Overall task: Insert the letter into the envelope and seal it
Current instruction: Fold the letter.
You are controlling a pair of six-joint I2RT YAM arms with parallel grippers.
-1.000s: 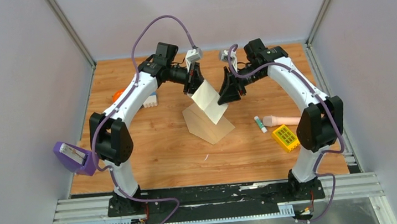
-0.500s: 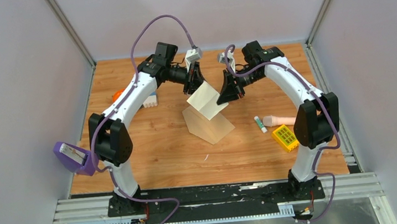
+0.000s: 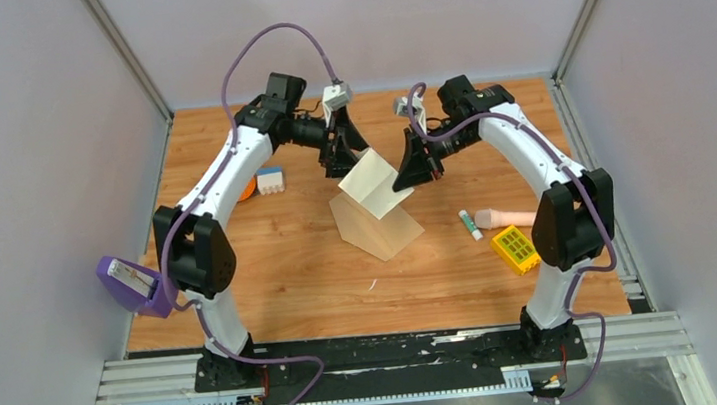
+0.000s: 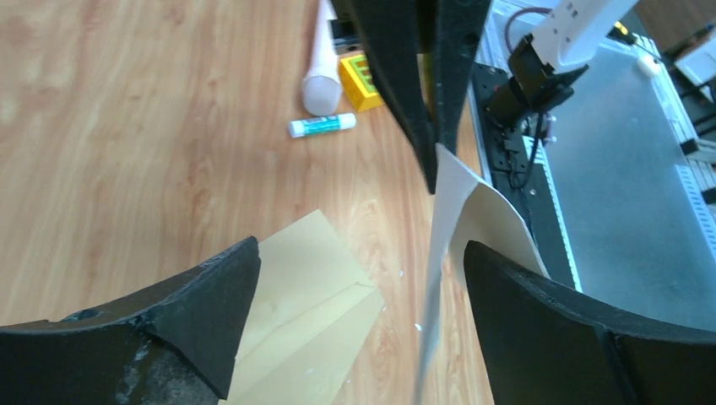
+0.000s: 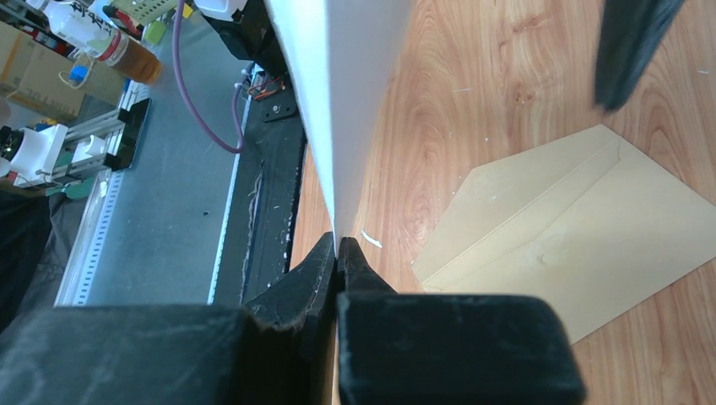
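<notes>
- Two claws are up over mid-bench. The right claw is pinched tight on the letter, holding it in the air.
- The letter hangs on edge high above the envelope, slanting down toward it.
- The left claw is spread wide and grips nothing.
- The envelope lies flat, long axis far-left to near-right.

Bright, even light falls from overhead, leaving only faint, soft shadows on the bench beneath the arms. The top view is crisp throughout. Close to the wrist lenses, the left pincer shows soft, featureless black fingers, and the letter washes out almost white.
</notes>
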